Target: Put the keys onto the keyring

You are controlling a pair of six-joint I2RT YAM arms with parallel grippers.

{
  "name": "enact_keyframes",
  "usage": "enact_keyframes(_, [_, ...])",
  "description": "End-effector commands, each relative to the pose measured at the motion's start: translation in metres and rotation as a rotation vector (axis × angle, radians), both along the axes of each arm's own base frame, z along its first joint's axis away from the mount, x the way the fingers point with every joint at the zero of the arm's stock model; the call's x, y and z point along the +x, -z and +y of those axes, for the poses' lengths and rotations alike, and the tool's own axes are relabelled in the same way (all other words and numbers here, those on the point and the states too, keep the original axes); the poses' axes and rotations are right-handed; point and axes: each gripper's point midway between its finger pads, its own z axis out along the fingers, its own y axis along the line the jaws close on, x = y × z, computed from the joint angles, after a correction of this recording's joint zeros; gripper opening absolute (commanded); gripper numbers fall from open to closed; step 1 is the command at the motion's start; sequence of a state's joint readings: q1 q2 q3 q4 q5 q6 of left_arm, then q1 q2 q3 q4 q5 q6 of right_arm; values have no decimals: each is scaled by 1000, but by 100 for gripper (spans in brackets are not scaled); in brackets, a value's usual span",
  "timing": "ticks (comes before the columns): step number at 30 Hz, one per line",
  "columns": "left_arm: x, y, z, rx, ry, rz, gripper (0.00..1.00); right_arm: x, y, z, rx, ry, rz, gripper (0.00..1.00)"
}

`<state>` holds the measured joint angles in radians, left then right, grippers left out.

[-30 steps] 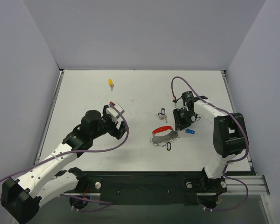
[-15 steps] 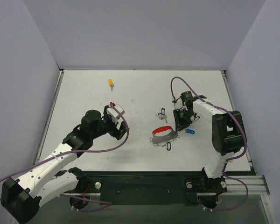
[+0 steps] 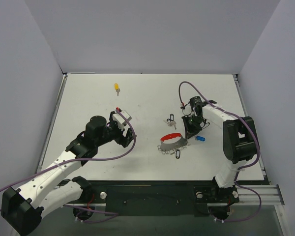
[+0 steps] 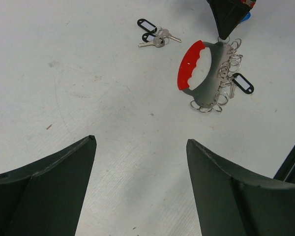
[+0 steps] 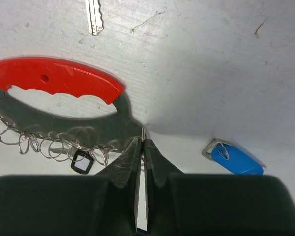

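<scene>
A: Gripping anything, are the right fingers (image 5: 123, 162)?

B: They are pressing tight together, and a thin silver sliver at the end of the keyring (image 5: 64, 115) is showing between their tips, so they are nipping the keyring there.

A: And where is the keyring lying?

B: It is lying flat on the table (image 3: 88, 98), near the middle, with its red arc on the far side (small wire loops and a black tag (image 5: 81, 162) are hanging off its grey edge).

A: The keys?

B: The blue key (image 5: 236, 160) is lying just beside the right fingers, apart from the keyring. Two black-tagged keys (image 4: 150, 37) are lying near the red arc, and the yellow key (image 3: 116, 87) is sitting well apart, toward the far left.

A: The left fingers (image 4: 49, 172)?

B: They are standing wide open, holding nothing, hovering over the table left of the keyring.
</scene>
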<state>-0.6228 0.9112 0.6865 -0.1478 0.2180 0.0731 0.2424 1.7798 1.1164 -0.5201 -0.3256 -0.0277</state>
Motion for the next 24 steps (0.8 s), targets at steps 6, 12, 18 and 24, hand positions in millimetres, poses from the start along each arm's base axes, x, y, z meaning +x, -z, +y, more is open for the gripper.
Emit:
enact_keyframes(6, [-7,-15,-11,-44,89,-50,82,-8,-27,12,73,-107,-7,0])
enact_keyframes(12, [-24,-35,-24,-157,215,-132,81,-16,-59,30,143,-290,-89,0])
enact_keyframes(18, [-37,-57,-32,-301,300,-223,79,-24,-107,60,211,-560,-219,0])
enact_keyframes(24, [-37,-73,-41,-364,333,-221,69,-24,-169,86,257,-755,-331,0])
